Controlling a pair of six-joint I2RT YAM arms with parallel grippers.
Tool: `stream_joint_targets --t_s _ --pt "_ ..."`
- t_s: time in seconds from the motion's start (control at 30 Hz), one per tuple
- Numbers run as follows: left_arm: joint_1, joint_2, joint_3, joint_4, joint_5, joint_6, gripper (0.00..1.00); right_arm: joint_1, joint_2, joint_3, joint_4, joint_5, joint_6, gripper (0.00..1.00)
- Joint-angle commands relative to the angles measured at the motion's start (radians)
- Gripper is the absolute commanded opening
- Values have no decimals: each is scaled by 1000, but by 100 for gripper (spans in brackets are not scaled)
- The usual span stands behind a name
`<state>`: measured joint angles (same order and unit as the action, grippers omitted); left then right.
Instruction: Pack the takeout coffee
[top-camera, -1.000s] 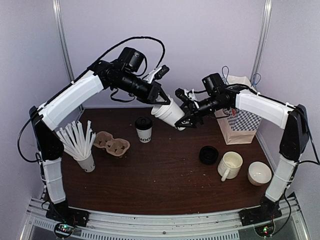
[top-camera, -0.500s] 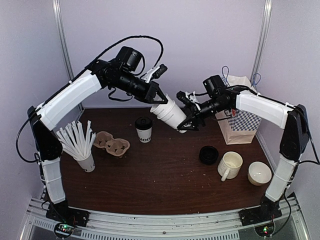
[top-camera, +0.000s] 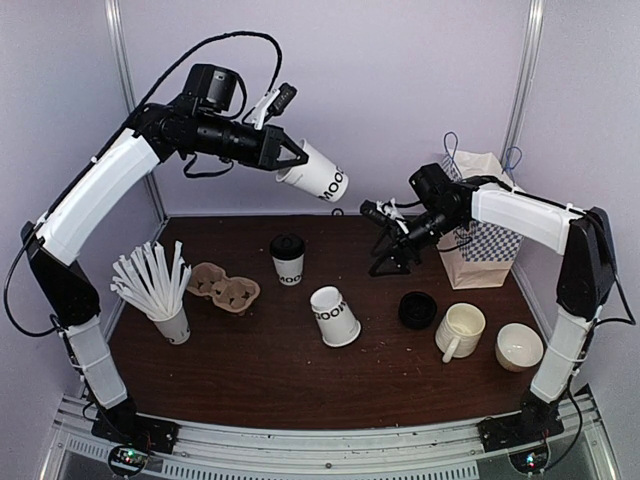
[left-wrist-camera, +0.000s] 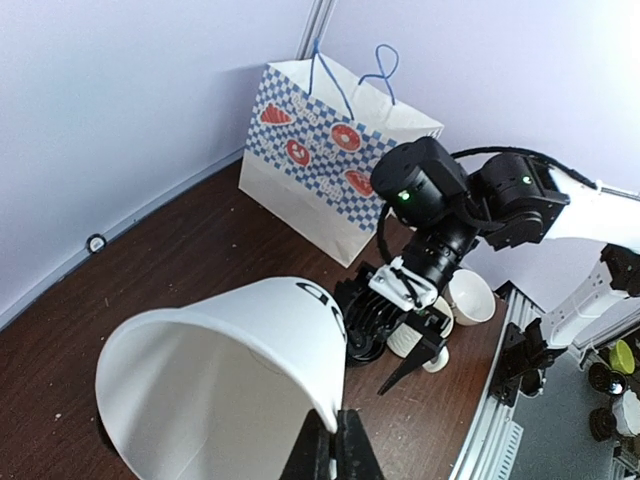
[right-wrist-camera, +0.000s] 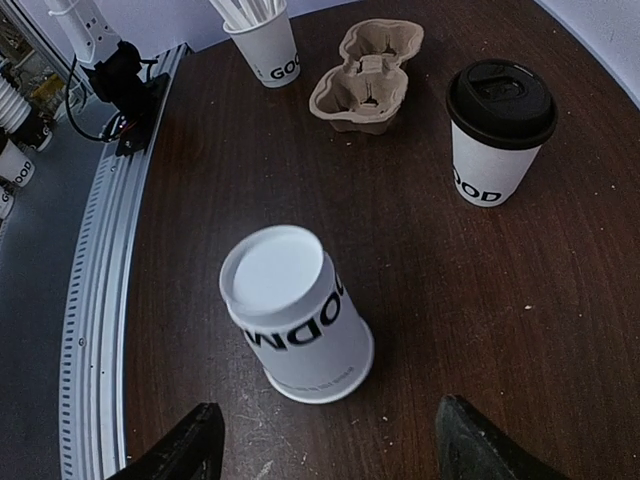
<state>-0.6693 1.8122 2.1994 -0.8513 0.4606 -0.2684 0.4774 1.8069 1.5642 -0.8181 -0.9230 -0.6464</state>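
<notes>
Reading from the left, I see my left gripper (top-camera: 296, 160) clamped on the rim of a lidless paper cup (top-camera: 320, 181), held high and tilted above the table (top-camera: 250, 365). Below it the cardboard carrier (top-camera: 225, 288) lies near an upright lidded cup (top-camera: 288, 262). An upturned cup (top-camera: 335, 316) sits mouth-down mid-table. Further right, my right gripper (top-camera: 391, 262) hangs with jaws spread, empty, near a loose black lid (top-camera: 417, 310).

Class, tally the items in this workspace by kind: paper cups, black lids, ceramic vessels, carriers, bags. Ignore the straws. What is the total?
Paper cups: 4 (held cup, upturned cup, lidded cup, straw cup)
Black lids: 2 (fitted lid, loose lid)
Ceramic vessels: 2 (mug, bowl)
Cardboard carrier: 1
Paper bag: 1
Total: 10
</notes>
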Motion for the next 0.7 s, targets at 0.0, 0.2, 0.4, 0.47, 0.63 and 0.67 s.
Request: stream_joint_targets --t_s 0.0,0.2,0.4,0.47,0.63,0.67 --pt "0 -3 -7 -70 -84 68 0 -4 17 -10 7 28 14 75" --pt "-6 -39 -145 -165 -106 123 0 -5 18 -15 16 58 19 75" --pt "-56 -4 -179 -188 -190 199 0 -11 14 -6 -14 52 13 75" --pt "-78 61 -135 -178 -211 241 0 -19 15 6 -40 53 7 75" --pt "-128 252 18 -199 -282 358 0 -79 -8 -7 -89 44 1 75" --pt "-132 287 45 -199 -296 369 0 -95 -18 -15 -90 42 6 75"
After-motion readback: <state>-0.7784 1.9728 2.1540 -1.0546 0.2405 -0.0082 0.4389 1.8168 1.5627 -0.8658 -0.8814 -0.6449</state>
